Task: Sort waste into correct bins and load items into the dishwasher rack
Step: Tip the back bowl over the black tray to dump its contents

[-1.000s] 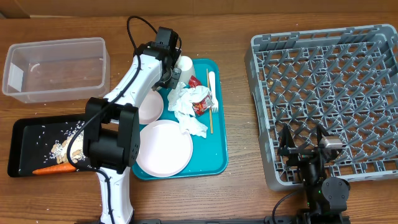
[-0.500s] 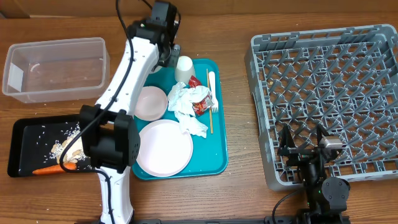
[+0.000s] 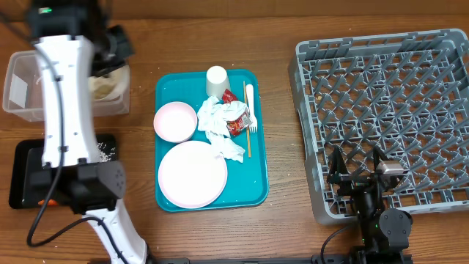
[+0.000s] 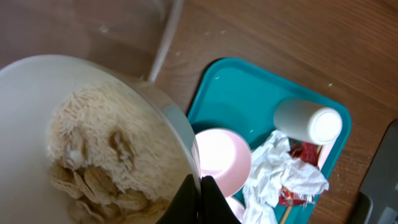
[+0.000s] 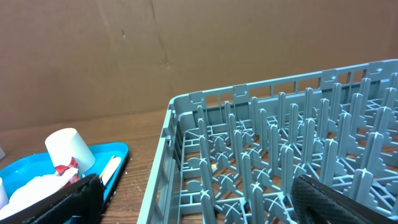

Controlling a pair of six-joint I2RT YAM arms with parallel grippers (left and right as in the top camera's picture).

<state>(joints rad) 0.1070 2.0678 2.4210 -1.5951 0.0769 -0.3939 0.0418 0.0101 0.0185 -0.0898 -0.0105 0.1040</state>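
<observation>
My left gripper is shut on the rim of a small white bowl holding rice and beige food scraps. Seen from overhead, the bowl hangs tilted over the right end of the clear tub. The black tray lies below it, mostly hidden by my arm, with an orange carrot tip showing. On the teal tray sit a second bowl, plate, cup, napkins, red wrapper, fork and stick. My right gripper stands open at the grey rack's front edge.
The rack fills the right of the table. In the right wrist view the cup and teal tray lie to the left of it. Bare wooden table separates the teal tray from the rack.
My left arm has lifted the bowl of scraps from the teal tray's back-left corner and swung it left to above the clear tub. The right arm has not moved.
</observation>
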